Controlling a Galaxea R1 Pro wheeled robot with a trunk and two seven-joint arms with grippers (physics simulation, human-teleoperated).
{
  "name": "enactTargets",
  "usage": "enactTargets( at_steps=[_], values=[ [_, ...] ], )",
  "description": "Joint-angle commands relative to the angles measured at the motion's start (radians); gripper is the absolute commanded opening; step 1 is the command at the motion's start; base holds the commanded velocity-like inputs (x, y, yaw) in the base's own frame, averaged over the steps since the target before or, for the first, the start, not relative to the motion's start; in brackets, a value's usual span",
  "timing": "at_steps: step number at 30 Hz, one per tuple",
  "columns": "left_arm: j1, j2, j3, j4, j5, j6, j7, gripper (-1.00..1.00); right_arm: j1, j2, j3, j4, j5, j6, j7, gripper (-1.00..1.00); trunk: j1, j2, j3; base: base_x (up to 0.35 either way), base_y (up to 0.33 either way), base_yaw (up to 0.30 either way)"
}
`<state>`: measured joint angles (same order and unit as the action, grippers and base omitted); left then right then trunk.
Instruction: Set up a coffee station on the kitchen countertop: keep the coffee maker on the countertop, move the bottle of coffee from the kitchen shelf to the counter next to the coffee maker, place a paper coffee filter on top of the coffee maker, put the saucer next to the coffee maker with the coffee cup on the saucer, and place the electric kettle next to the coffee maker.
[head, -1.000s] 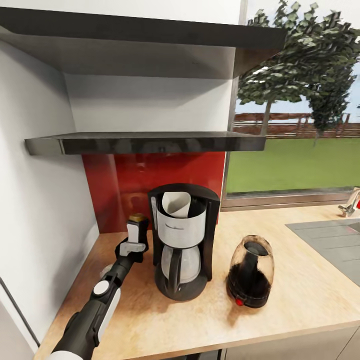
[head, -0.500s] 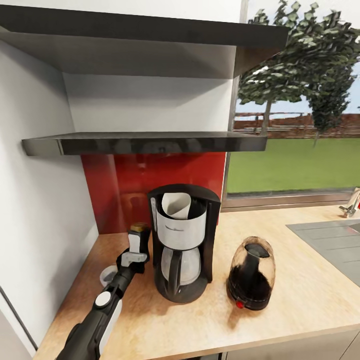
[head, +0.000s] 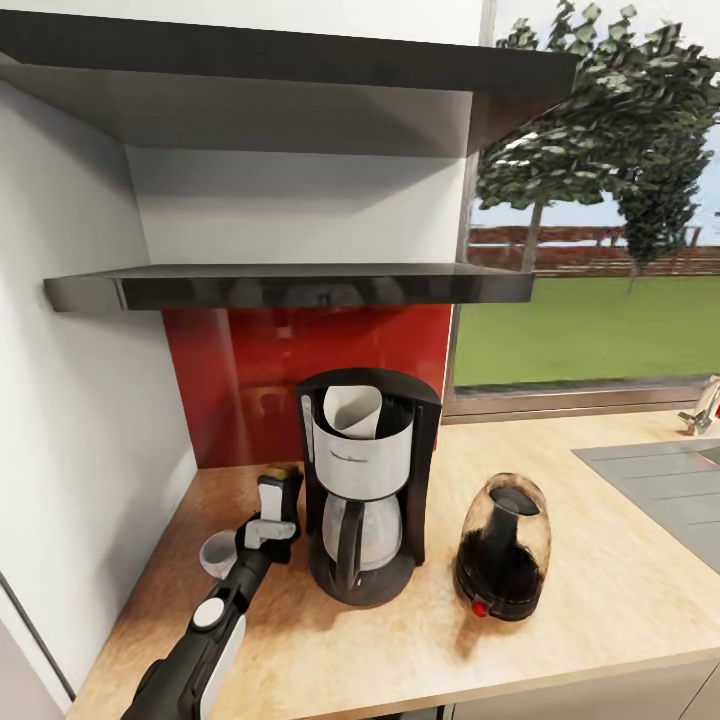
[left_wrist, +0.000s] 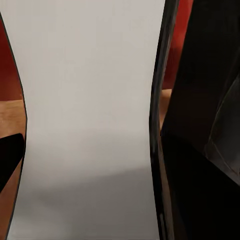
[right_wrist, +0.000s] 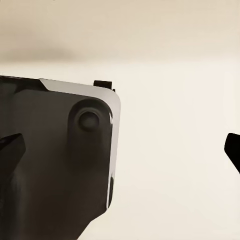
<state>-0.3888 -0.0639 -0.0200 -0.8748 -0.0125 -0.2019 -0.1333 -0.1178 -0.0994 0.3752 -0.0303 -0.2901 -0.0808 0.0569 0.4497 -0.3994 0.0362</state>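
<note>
Tool (head: 272, 505) of the left arm is what we are starting from: it is reaching low over the table (head: 600, 590), just beside the coffee maker (head: 366, 480) on its left, and it is gripping a tall dark bottle of coffee (head: 282, 478) with a gold cap, standing upright. In the left wrist view we are seeing a broad pale surface between the dark fingers. The bottle is sitting between the white coffee cup (head: 219, 552) and the machine. The arm is stretching forward from the lower left, forearm nearly straight. We are judging release as the coming move. A filter (head: 354, 408) is resting atop the maker; the electric kettle (head: 502, 545) is standing to its right. The right tool is open and empty.
</note>
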Motion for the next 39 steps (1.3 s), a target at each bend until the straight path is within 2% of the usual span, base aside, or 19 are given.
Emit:
enactTargets(
  at_steps=[1,5,8,19,32,33,39],
  values=[
    [0.000,0.000,0.002,0.002,-0.002,-0.025,-0.003,-1.00,0.000,0.000,0.007,0.001,-0.011,-0.004,0.004,1.00,0.000,-0.001,0.000,0.000,0.000,0.000],
    [-0.001,0.000,0.004,0.010,-0.001,-0.070,-0.003,-1.00,0.000,0.000,0.007,0.001,-0.010,-0.004,0.004,1.00,0.000,-0.001,0.000,0.000,0.000,0.000],
    [-0.001,0.000,0.006,0.048,-0.003,-0.085,-0.003,-1.00,0.000,0.000,0.007,0.001,-0.009,-0.004,0.004,1.00,0.000,-0.001,0.000,0.000,0.000,0.000],
    [-0.001,0.001,0.005,0.076,-0.001,-0.091,-0.003,-1.00,0.000,0.000,0.007,0.001,-0.009,-0.004,0.004,1.00,0.000,-0.001,0.000,0.107,0.000,0.000],
    [0.002,0.005,0.005,0.127,-0.003,-0.094,-0.003,-1.00,0.000,-0.001,0.007,0.001,-0.009,-0.004,0.004,1.00,0.000,-0.001,0.000,0.007,0.000,0.000],
    [0.002,0.005,0.005,0.127,-0.003,-0.094,-0.003,1.00,0.000,-0.001,0.007,0.001,-0.009,-0.004,0.004,1.00,0.000,-0.001,0.000,0.000,0.000,0.000],
    [0.002,0.008,0.005,0.128,-0.003,-0.094,-0.003,1.00,0.000,-0.002,0.007,0.001,-0.009,-0.004,0.004,1.00,0.000,-0.001,0.000,0.000,0.000,0.000]
  ],
)
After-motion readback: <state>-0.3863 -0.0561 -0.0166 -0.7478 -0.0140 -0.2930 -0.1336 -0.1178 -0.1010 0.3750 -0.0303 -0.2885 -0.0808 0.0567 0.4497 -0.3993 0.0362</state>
